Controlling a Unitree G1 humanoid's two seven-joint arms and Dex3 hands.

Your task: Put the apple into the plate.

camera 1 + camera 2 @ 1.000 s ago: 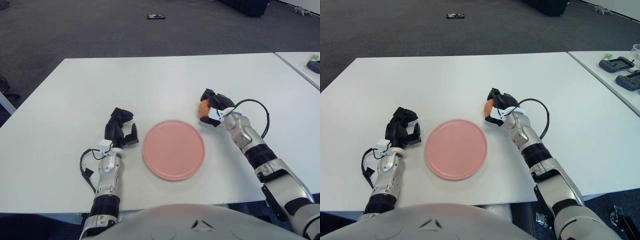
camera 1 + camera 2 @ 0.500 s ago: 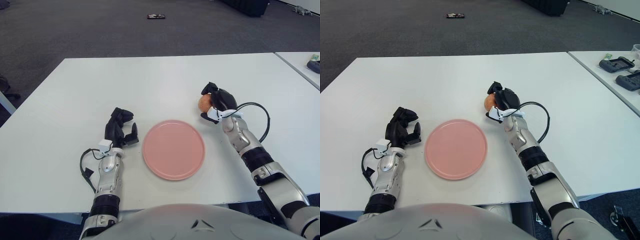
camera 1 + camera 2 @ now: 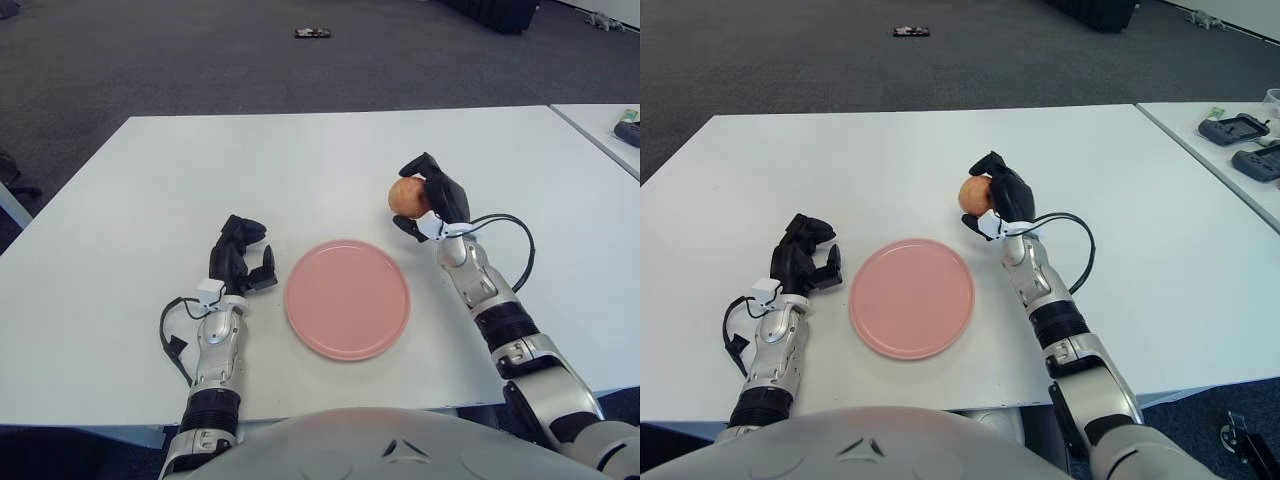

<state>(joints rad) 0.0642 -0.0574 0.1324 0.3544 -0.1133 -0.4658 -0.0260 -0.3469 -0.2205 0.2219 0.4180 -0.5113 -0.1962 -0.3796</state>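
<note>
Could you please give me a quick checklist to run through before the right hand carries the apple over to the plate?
1. Apple held in the right hand: ok, fingers wrap it from the right and behind.
2. Apple lifted off the table: ok, it looks raised, beyond the plate's right edge.
3. Pink plate free to receive: ok, nothing lies on it.
4. Path from apple to plate: ok, only bare table between them.
5. Left hand out of the way: ok, it shows left of the plate, holding nothing.
6. Grip firmness: cannot tell from these views.
</note>
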